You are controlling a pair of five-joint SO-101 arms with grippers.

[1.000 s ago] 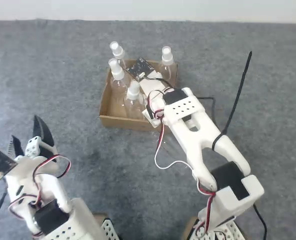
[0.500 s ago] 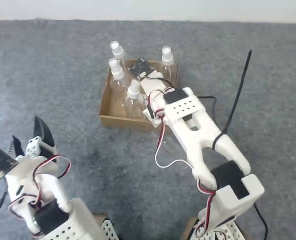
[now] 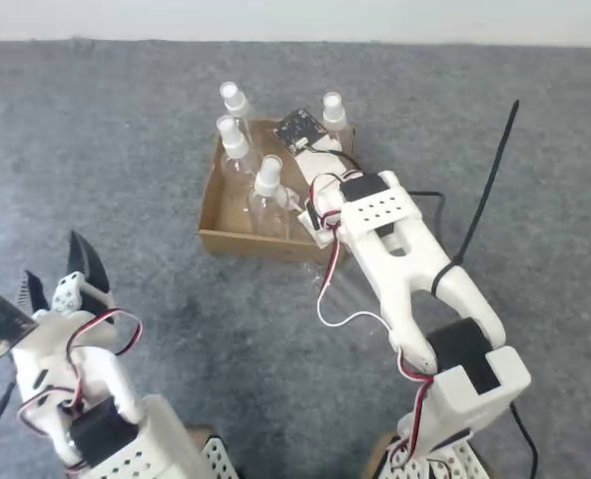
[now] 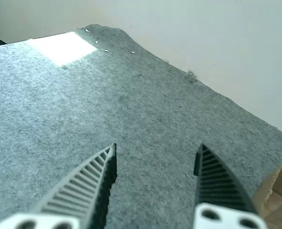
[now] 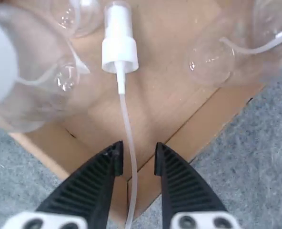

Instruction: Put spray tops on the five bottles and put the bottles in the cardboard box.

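Right tool (image 5: 137,145) over one cardboard box (image 3: 244,242), four bottles (image 3: 268,203) perhaps inside.

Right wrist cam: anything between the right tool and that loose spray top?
Nothing visible. The spray top sits straight ahead over the cardboard box floor. Its dip tube runs into the gap of the nearly shut right tool. The clear bottles stand off to both sides, not on that line.

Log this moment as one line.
right hand: nearly shut, spray top tube between jaws, over cardboard box | left hand: open, above carpet | capped bottles: four
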